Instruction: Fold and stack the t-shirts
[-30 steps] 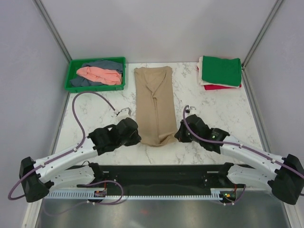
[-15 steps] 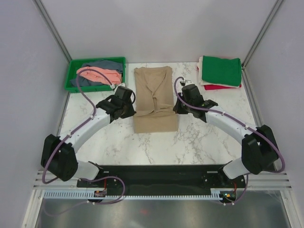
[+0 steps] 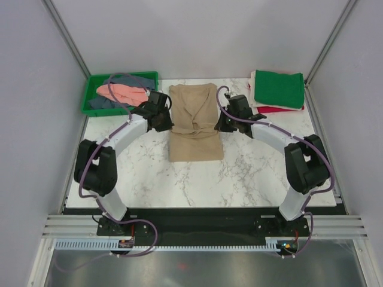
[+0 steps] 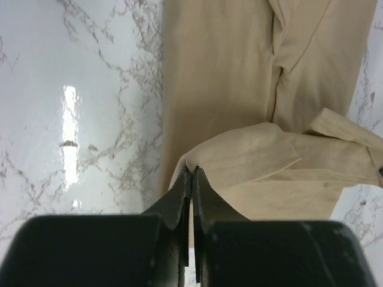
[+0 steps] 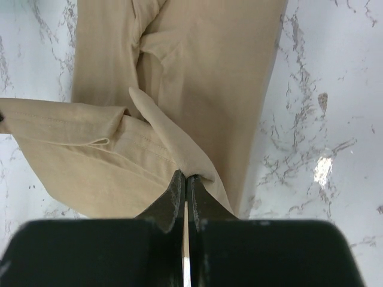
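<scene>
Marble table point(image 3: 257, 173): carries all items.
Tan-beige t-shirt point(image 3: 194, 146): at table centre, laid lengthwise from 12 to 6 o'clock, near end doubled back toward 12 o'clock.
Green tray point(image 3: 90, 98): at 10 o'clock from that shirt, holding crumpled salmon pink t-shirt point(image 3: 122, 92) on grey-blue t-shirt point(image 3: 141, 81).
Dark green t-shirt point(image 3: 279, 88): folded, at 2 o'clock, stacked on red t-shirt point(image 3: 276, 110).
Left gripper point(image 4: 191, 173): clenched on raised hem corner, 9 o'clock edge.
Right gripper point(image 5: 185, 177): clenched on raised hem corner, 3 o'clock edge.
</scene>
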{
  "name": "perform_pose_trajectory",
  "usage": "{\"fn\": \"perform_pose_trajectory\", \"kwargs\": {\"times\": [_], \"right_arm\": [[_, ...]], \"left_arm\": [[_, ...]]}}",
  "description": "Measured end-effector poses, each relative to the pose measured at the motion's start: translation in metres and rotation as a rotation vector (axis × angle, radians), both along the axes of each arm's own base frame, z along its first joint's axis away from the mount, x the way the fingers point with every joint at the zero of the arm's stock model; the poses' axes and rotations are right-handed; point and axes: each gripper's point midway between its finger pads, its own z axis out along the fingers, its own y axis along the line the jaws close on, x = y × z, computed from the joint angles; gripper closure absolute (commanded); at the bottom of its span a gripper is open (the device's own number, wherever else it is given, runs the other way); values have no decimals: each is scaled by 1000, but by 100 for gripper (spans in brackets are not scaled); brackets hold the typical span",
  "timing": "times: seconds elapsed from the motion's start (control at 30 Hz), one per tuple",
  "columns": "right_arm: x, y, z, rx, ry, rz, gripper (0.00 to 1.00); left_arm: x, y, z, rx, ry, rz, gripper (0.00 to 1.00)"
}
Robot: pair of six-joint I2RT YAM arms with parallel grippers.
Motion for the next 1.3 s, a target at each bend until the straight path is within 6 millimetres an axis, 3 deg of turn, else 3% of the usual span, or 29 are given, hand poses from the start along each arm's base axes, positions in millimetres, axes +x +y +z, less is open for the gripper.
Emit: {"fn": "perform_pose_trajectory", "kwargs": {"times": [0.17, 0.2, 0.33, 0.4, 0.53, 0.63, 0.73, 0.87, 1.03, 1.17, 1.3], "right_arm": [[14, 0, -17, 2, 25, -16, 97], [19, 0, -20, 2, 31, -20, 79], [43, 6, -28, 12, 46, -38, 34], [64, 6, -26, 14, 41, -54, 30], [113, -2, 0, 31, -7, -99, 28], [126, -18, 26, 39, -53, -134, 27], [107, -35, 40, 38, -69, -154, 26], [37, -40, 22, 49, -8, -111, 26], [-36, -35, -31, 81, 136, -31, 27], [-83, -37, -72, 97, 257, -3, 29], [-86, -27, -71, 154, 232, 20, 35]], "left_arm": [[24, 0, -24, 3, 41, 1, 91], [27, 1, -29, 4, 50, 2, 78], [49, 7, -46, -7, 99, 11, 60], [70, 12, -46, -18, 119, 27, 57], [123, 17, -13, -61, 65, 49, 56], [135, 22, 22, -79, -1, 57, 55], [114, 23, 43, -81, -21, 50, 55], [51, 25, 37, -79, 24, 24, 55], [-27, 24, -12, -108, 121, -26, 55], [-66, 25, -47, -132, 188, -42, 56], [-87, 23, -72, -166, 207, -48, 57]]}}
